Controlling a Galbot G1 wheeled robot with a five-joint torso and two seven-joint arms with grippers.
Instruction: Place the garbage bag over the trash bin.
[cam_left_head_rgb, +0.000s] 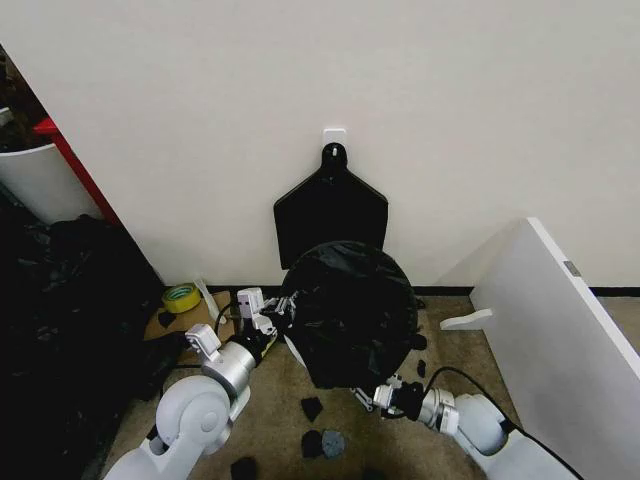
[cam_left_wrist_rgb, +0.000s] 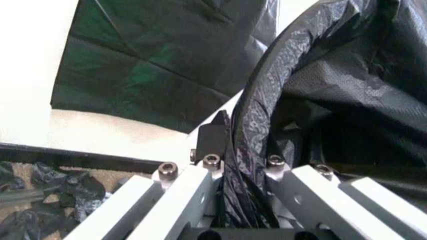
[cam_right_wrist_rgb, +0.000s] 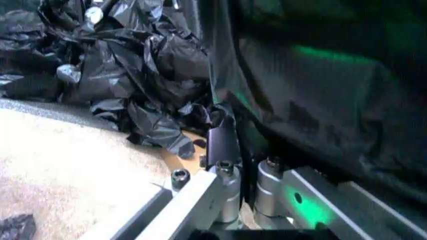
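- Black garbage bag (cam_left_head_rgb: 350, 310) is covering the mouth and sides of the trash bin (cam_left_head_rgb: 297, 356), which is standing on the floor against the wall.
- Left gripper (cam_left_head_rgb: 283, 312), its arm reaching forward, is pinching the bag-wrapped rim (cam_left_wrist_rgb: 250, 145) between its fingers.
- Right gripper (cam_left_head_rgb: 372, 396), held low, is clamping the bag's lower edge (cam_right_wrist_rgb: 248, 150).
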